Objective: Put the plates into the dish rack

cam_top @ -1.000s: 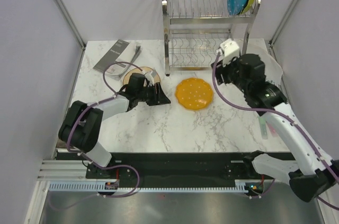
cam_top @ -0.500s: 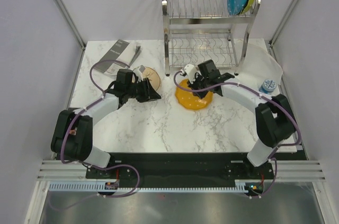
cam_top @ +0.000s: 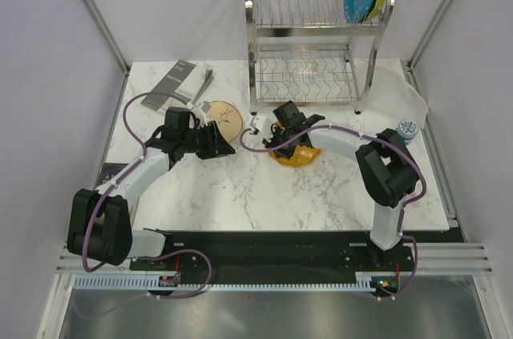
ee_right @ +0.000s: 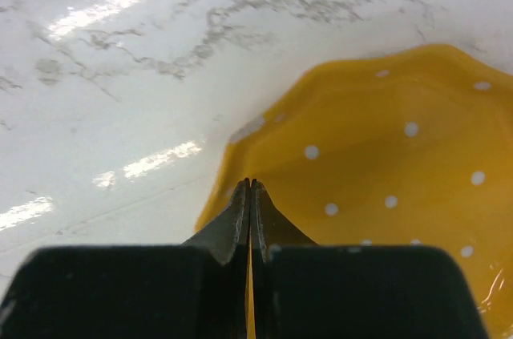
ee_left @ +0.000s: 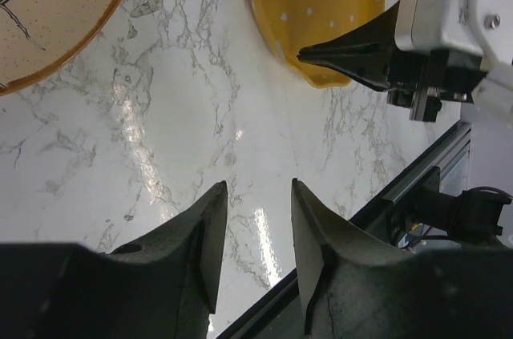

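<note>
Orange plate (ee_right: 385, 171) lay with its rim just under your shut right claw (ee_right: 249, 183); your left claw (ee_left: 258, 185) hung open over the table (ee_left: 184, 115).

marble table (cam_top: 240, 187) | dish rack (cam_top: 309, 74) | tan plate (cam_top: 226, 117) | orange plate (cam_top: 296, 157) | grey booklet (cam_top: 170, 82)

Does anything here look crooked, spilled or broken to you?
Nothing spilled or broken. Only the orange plate stands out: the right gripper is shut just over its rim, not holding it.
</note>
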